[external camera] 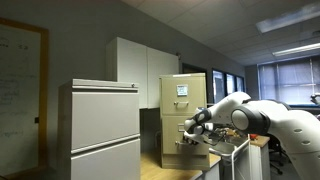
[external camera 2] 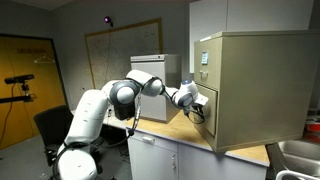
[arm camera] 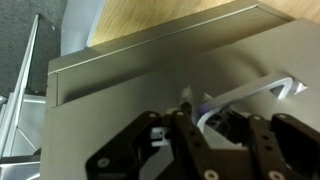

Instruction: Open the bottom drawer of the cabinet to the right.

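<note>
The step in hand looks like the grasp. The gripper [external camera 2: 196, 100] sits against the front of the cabinet [external camera 2: 255, 85], at the bottom drawer [arm camera: 110, 100], the cabinet's lowest front, just above the counter [arm camera: 140, 20]. In the wrist view the handle [arm camera: 255, 92] runs in between the jaws, but whether they pinch it cannot be told. The next move likely calls for a firm hold, then a straight pull away from the cabinet.

Pretty simple setup: a light wood countertop [external camera 2: 240, 156] with the tan cabinet [external camera 2: 255, 85] sitting straight on it, bare wood showing beside the cabinet.
</note>
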You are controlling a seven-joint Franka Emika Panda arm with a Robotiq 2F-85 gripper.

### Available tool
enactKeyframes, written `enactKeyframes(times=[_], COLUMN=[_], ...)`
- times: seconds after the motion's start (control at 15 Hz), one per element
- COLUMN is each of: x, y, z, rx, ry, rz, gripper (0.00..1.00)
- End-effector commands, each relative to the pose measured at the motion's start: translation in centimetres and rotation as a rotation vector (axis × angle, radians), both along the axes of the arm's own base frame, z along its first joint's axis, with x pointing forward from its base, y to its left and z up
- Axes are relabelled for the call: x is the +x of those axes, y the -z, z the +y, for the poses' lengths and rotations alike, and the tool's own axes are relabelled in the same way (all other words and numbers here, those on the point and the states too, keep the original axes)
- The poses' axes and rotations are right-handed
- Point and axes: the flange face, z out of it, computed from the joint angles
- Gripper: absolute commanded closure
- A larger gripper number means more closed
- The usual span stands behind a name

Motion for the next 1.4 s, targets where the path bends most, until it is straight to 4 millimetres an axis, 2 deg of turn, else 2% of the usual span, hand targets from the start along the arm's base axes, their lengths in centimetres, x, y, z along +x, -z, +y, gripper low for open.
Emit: enactKeyframes(times=[0.0, 0.2, 0.6, 0.93, 1.33], x=[-3.3, -5.4, -10.3, -15.0, -21.3], y=[1.2, 1.2, 1.8, 2.3, 3.6], z=[5.8, 6.8, 10.3, 13.7, 18.6], rx=[0.051, 0.08, 0.148, 0.223, 0.317], ry=[-0.139, -0.146, -0.177, -0.221, -0.266], rz=[0.032, 0.006, -0.047, -0.084, -0.105], gripper=[0.95, 0.95, 0.95, 0.95, 0.95])
